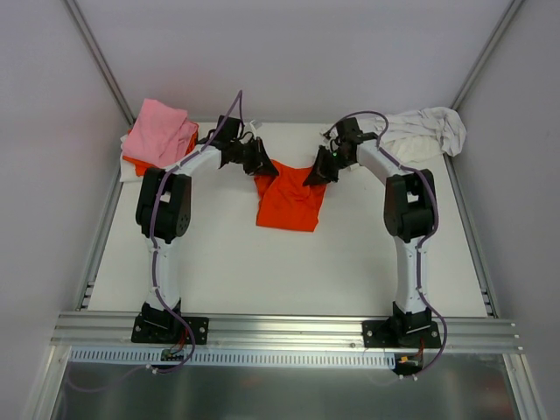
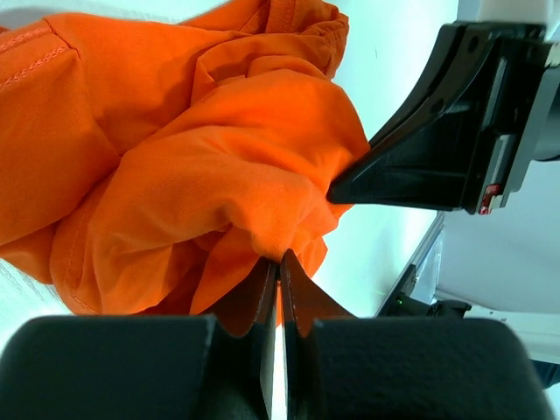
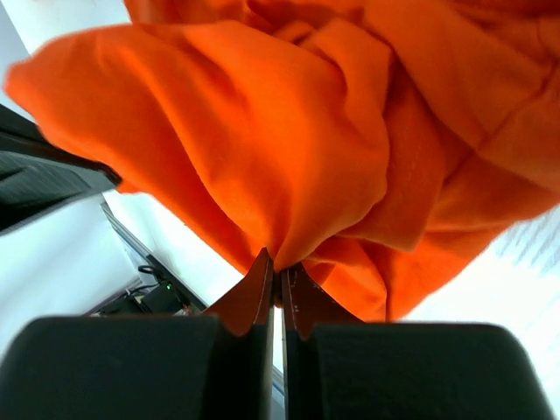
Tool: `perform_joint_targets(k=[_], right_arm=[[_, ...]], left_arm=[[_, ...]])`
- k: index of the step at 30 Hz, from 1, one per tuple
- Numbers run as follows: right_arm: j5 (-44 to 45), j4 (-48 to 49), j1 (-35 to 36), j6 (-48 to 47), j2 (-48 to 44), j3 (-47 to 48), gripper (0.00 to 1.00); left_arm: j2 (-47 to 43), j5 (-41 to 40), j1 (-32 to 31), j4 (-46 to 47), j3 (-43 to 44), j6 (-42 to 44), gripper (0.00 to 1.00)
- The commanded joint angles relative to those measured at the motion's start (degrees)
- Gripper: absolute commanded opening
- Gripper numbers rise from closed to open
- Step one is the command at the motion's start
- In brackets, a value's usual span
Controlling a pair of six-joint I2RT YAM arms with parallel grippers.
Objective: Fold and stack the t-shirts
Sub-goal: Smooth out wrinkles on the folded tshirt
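I can read no words, brands or numbers anywhere in my views. The only mark is a small red-and-white patch on the housing behind my right fingers, too small to make out
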Motion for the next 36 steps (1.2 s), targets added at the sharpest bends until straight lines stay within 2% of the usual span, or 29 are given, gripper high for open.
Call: perform_joint_targets(k=[1, 5, 7, 15, 16, 19, 20, 21, 27, 36], right_arm=[[-0.98, -1.25, 0.30, -1.98, -6.23, -2.39, 0.00], [-0.71, -1.43, 0.21, -2.42, -6.76, -4.06, 0.03], [-1.41, -0.82, 0.30, -2.51, -6.67, -4.33, 0.00], [-1.33, -0.82, 0.30, -2.51, -6.50, -2.75, 0.01], [-0.37, -1.34, 0.30, -2.08, -6.23, -2.40, 0.09], [-0.71, -2.22, 0.30, -2.33, -5.18, -0.91, 0.12], [-0.89, -2.13, 0.30, -2.68, -4.92, -0.64, 0.09], [-1.24, -2.05, 0.30, -2.77, -4.91, -0.03, 0.00], [-1.85, -3.27, 0.30, -3.21, -4.91, 1.12, 0.00], [-2.64, -2.92, 0.48, -4.35, -13.60, -10.12, 0.00]], left_arm=[[-3.26, 2.22, -0.49, -0.53, -0.16, 0.92, 0.00], [-3.09, 2.22, -0.49, -0.97, -0.69, 0.84, 0.00], [-2.65, 2.22, -0.49, -1.06, -1.04, 0.75, 0.00], [-2.83, 2.31, -0.49, -0.97, -1.49, 0.58, 0.00], [-2.83, 2.05, -0.49, -1.15, -1.40, 0.57, 0.00], [-2.48, 1.96, -0.49, -1.32, -1.13, 0.66, 0.00], [-2.65, 1.96, -0.49, -1.06, -1.05, 0.75, 0.00], [-2.65, 1.78, -0.49, -0.97, -1.05, 0.75, 0.00], [-2.12, 2.83, -0.41, -1.32, 0.10, 0.14, 0.00], [-8.80, 3.63, -0.49, -2.20, -4.82, 0.84, 0.00]])
